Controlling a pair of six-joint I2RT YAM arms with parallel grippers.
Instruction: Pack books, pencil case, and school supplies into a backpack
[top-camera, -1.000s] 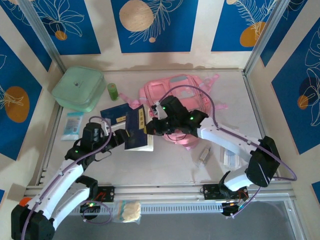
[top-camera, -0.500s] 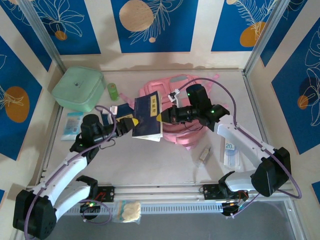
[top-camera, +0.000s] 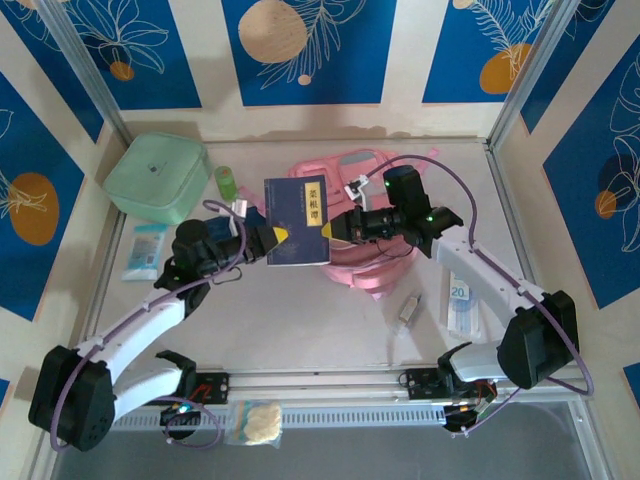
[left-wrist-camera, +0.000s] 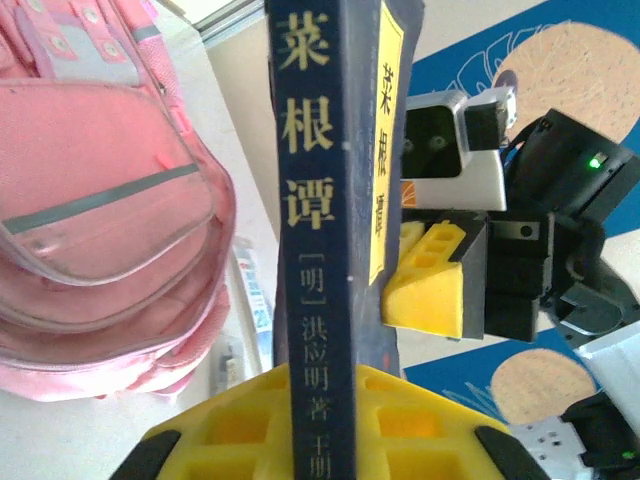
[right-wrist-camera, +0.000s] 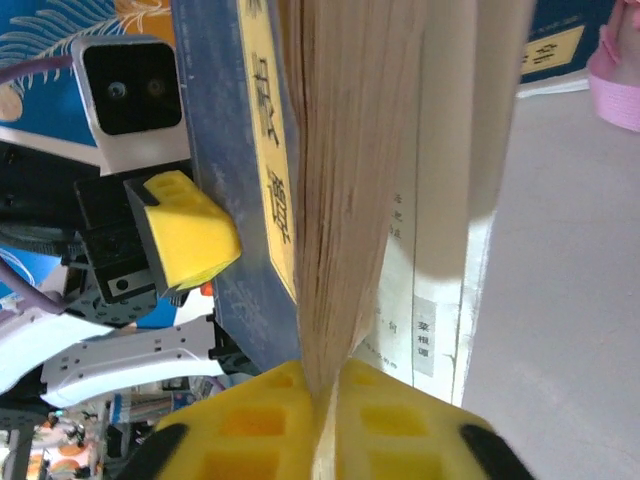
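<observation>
Lifted since a second ago, the navy book (top-camera: 298, 220) now is held roughly flat above the table. The left gripper (top-camera: 278, 237) clamps its spine and the right gripper (top-camera: 335, 228) pinches its page edge. The pink backpack (top-camera: 345, 262) lies just behind.

The navy book (top-camera: 297, 221) bears a yellow label with dark characters, and pale gold lettering down its spine; the backpack (top-camera: 350, 268) is pink with a grey stripe; the left gripper (top-camera: 278, 237) and right gripper (top-camera: 332, 229) have yellow pads; the lidded box (top-camera: 157, 177) is mint green; the walls (top-camera: 310, 60) are deep blue with white leaf outlines and tan discs.
</observation>
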